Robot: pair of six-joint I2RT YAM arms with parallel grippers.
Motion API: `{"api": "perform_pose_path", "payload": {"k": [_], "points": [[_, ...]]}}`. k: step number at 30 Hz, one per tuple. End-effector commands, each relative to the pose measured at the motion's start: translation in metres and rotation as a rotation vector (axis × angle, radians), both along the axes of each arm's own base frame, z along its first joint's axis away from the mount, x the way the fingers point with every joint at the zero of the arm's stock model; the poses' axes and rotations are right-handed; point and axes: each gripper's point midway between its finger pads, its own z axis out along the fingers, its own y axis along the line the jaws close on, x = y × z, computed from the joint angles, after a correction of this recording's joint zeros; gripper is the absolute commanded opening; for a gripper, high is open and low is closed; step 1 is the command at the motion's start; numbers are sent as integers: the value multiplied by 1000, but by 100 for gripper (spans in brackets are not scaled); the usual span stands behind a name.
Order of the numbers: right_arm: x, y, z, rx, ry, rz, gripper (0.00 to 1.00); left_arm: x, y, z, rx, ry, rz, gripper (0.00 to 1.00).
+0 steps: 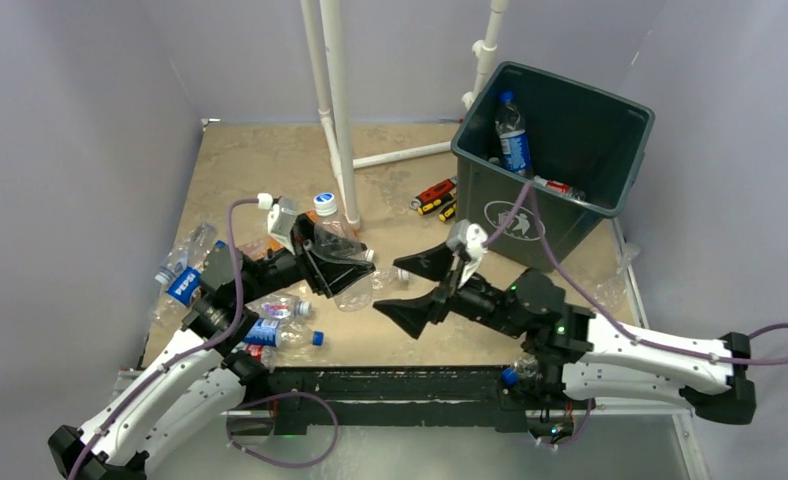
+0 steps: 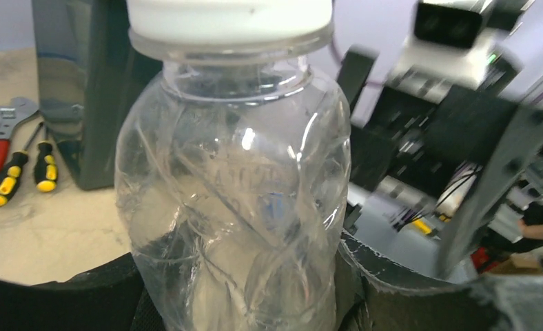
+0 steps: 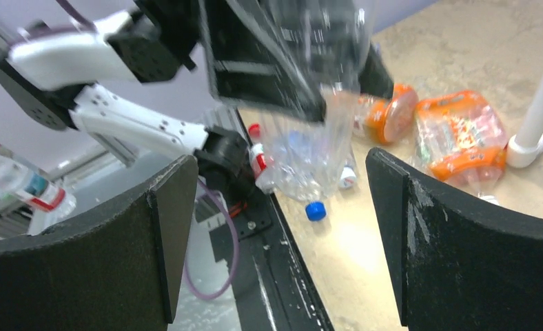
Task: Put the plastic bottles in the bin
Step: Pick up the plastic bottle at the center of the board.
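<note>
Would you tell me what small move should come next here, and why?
Probably bring the right gripper in to grasp the bottle. It hangs open and holds nothing, right beside the bottle clamped in the left gripper, and its arm is the one nearer the bin.

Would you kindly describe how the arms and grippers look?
Both arms have white links, black joints and a looping purple cable. The left gripper and right gripper have broad, curved black fingers, with a white camera housing at each wrist.
</note>
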Motion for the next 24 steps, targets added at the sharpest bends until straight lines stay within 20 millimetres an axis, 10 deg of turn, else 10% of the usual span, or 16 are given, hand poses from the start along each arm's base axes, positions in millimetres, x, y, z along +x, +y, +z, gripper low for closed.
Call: {"api": "perform_pose_path", "payload": {"k": [1, 5, 24], "points": [[9, -27, 45, 1, 44, -98, 92, 0, 2, -14, 137, -85, 8, 37], [20, -19, 78, -26, 72, -143, 91, -1, 5, -20, 192, -134, 15, 36], [55, 49, 105, -29, 111, -44, 86, -2, 21, -10, 327, -295, 59, 26]]}}
